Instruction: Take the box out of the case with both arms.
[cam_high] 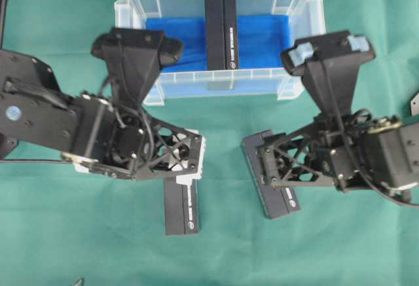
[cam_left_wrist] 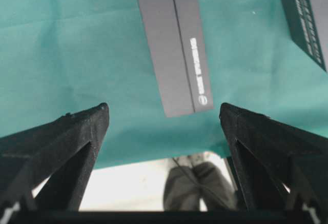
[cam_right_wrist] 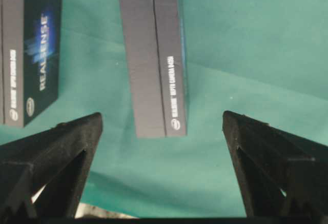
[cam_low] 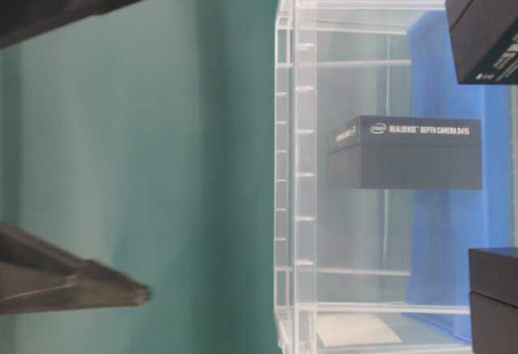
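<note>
Inside the ribbed clear plastic case (cam_high: 298,1), a matte dark oblong box (cam_high: 220,32); left pincer (cam_left_wrist: 164,116) and right pincer (cam_right_wrist: 163,121) wide apart, empty

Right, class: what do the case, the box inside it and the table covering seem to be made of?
The case: clear, glossy, rigid plastic; you see through its ribbed walls. The box in the case: probably matte dark card, with crisp folded edges and white printed lettering. The table covering: green cloth, apparently, with soft creases and no shine.
</note>
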You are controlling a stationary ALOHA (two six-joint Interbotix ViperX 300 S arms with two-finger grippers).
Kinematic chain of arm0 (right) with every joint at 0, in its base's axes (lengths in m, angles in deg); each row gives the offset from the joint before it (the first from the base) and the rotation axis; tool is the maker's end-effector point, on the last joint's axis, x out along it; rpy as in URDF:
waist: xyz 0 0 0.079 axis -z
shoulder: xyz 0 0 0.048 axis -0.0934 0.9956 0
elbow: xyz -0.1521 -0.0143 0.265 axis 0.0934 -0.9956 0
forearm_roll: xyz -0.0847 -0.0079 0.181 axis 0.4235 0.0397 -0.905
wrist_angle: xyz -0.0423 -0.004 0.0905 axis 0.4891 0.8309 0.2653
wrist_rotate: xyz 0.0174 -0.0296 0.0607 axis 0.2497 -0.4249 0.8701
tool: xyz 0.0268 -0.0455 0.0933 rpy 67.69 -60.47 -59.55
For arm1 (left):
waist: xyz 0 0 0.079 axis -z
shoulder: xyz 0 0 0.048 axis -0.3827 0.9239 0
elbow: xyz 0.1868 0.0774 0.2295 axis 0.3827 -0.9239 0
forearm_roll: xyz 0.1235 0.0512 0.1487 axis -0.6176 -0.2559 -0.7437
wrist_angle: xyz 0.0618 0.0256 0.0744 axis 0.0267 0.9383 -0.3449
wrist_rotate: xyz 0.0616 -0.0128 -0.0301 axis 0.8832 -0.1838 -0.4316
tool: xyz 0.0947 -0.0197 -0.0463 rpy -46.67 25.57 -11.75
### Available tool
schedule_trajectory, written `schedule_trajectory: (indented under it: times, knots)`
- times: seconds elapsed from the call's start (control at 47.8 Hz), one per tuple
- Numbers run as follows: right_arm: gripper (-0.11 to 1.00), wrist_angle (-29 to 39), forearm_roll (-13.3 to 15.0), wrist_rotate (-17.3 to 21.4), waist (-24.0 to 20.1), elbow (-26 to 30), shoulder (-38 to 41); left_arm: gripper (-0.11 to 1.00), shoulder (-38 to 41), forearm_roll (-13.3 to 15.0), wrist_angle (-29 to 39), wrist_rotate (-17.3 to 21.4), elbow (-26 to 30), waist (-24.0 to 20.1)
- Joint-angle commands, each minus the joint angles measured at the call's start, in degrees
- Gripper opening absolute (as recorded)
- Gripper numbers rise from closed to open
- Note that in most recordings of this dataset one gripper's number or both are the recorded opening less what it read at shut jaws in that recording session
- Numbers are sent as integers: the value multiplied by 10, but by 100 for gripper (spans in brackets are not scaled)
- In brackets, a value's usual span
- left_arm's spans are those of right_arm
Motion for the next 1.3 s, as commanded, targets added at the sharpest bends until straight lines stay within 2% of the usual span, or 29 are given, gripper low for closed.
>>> schedule_trajectory:
  times: [0.0,0.188,0.335,1.276]
  knots:
    - [94,21,10,-5,2,35,-15,89,-17,-4,10,6,31,-5]
    - [94,52,13,-18,2,69,-16,89,-16,-4,21,16,63,-10]
    - [94,59,12,-18,2,73,-15,89,-13,-9,42,21,79,-11]
    - [93,60,12,-19,-1,73,-14,89,-14,-10,45,20,76,-5]
